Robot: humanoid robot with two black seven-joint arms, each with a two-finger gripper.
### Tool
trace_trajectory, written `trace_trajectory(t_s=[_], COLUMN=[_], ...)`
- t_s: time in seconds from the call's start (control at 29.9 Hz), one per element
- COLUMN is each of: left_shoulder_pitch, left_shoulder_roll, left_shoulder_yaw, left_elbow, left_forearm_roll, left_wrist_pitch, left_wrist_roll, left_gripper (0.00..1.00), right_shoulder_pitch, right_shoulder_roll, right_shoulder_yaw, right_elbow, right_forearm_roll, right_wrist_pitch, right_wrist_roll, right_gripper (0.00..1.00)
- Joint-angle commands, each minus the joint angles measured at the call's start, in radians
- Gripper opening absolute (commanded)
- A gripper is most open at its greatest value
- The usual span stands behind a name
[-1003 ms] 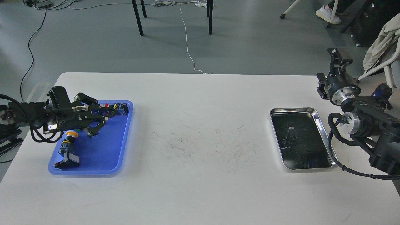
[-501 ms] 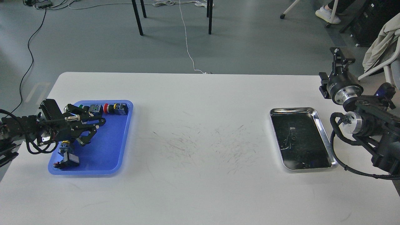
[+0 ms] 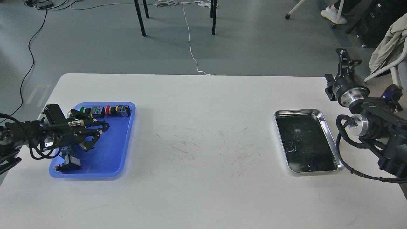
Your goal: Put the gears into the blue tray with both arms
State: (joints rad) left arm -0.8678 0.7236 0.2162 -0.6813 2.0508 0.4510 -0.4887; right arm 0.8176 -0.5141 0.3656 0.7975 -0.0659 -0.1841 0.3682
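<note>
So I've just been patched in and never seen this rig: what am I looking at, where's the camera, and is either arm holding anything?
This is one picture from the robot's own head, looking down at a white table. The black arms coming in from each side are its own. The left tool hangs nearly closed over the blue tray, which holds push-button switches; I see nothing held in it. The right tool is raised at the table's far right edge, its fingers wide open. A silver tray lies near it, with a small dark piece inside that may be a gear.
</note>
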Motion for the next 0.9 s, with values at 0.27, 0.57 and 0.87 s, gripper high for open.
trace_trajectory(t_s=[0.27,0.57,0.87], left_shoulder_pitch=[0.003,-0.002,-0.077], left_shoulder_roll=[0.007,0.014,0.033], left_shoulder_yaw=[-0.001,-0.012,-0.015], left_elbow=[0.012,0.011,0.022], left_forearm_roll=[-0.012,-0.079,-0.447], left_wrist_pitch=[0.002,0.000,-0.008], left_wrist_roll=[0.000,0.000,0.000], left_gripper=[0.36,0.50,0.61], right_shoulder_pitch=[0.002,0.003,0.003], right_shoulder_roll=[0.000,-0.006,-0.061], right_shoulder_yaw=[0.001,0.000,0.000], right_elbow=[0.000,0.002,0.048], right_forearm_roll=[-0.002,-0.003,-0.003], right_wrist_pitch=[0.000,0.002,0.018], right_wrist_roll=[0.000,0.000,-0.002], right_gripper=[0.96,0.96,0.97])
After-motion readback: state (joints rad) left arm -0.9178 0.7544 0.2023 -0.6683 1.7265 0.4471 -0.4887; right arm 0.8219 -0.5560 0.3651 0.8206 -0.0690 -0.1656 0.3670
